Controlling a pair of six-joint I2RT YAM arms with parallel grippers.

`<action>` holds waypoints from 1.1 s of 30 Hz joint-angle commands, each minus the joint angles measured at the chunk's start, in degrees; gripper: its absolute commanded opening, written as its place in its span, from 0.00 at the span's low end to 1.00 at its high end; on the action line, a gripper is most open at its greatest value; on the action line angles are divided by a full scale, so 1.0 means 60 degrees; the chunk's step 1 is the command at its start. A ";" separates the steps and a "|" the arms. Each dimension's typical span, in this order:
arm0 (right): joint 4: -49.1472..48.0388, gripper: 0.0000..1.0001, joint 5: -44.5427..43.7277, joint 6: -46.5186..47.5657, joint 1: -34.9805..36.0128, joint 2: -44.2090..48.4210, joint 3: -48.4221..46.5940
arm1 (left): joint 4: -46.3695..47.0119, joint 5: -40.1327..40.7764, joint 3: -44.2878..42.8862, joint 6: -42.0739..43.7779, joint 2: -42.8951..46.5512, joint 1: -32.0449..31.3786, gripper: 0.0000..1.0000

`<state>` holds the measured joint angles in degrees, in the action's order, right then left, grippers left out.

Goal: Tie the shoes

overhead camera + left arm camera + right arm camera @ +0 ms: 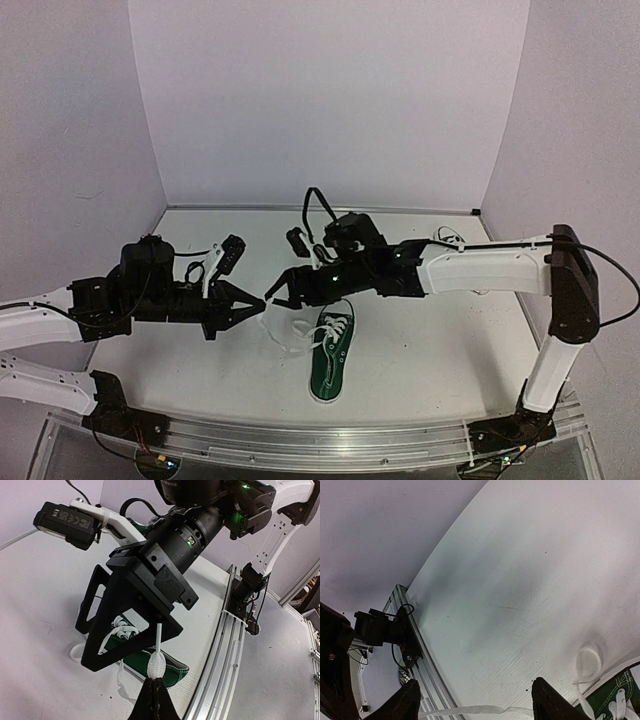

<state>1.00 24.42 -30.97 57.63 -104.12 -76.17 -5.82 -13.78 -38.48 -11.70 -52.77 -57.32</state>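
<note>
One dark green shoe (333, 358) with a white toe cap lies heel toward the front edge at the table's middle. It also shows in the left wrist view (150, 656) and the right wrist view (615, 696). My left gripper (261, 301) is shut on the end of its white lace (156, 664), held above the table with the plastic tip pointing up. My right gripper (273, 291) is open, tip to tip with the left one. Its black fingers (131, 645) straddle the lace end. A flat lace strand (470, 710) runs between the right fingertips. The other shoe is mostly hidden behind the right forearm.
White laces (447, 238) peek out behind the right forearm at the back right. A loose lace loop (587, 661) lies on the table beside the shoe. An aluminium rail (330, 442) with the arm bases runs along the front edge. Walls enclose the table on three sides.
</note>
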 commanded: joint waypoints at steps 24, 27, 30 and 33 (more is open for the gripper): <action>0.4319 0.39 -0.0362 0.3372 -0.0864 -0.0464 -0.0679 | -0.0665 0.0521 -0.0599 0.0891 -0.0718 -0.0013 0.00; 0.4485 0.37 -0.0206 0.3490 -0.0836 -0.0731 -0.0848 | -0.0874 0.0688 -0.0791 0.0944 -0.0973 -0.0012 0.00; 0.4643 0.35 -0.0353 0.3572 -0.0804 -0.0984 -0.0933 | -0.0931 0.0819 -0.0932 0.0998 -0.1212 -0.0012 0.00; 0.4756 0.34 -0.0602 0.3626 -0.0776 -0.1088 -0.0962 | -0.0840 0.0869 -0.0974 0.0999 -0.1347 -0.0012 0.00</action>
<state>27.06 22.67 -11.16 52.46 -109.31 -79.50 -10.98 -10.15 -41.22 -6.93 -59.95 -57.32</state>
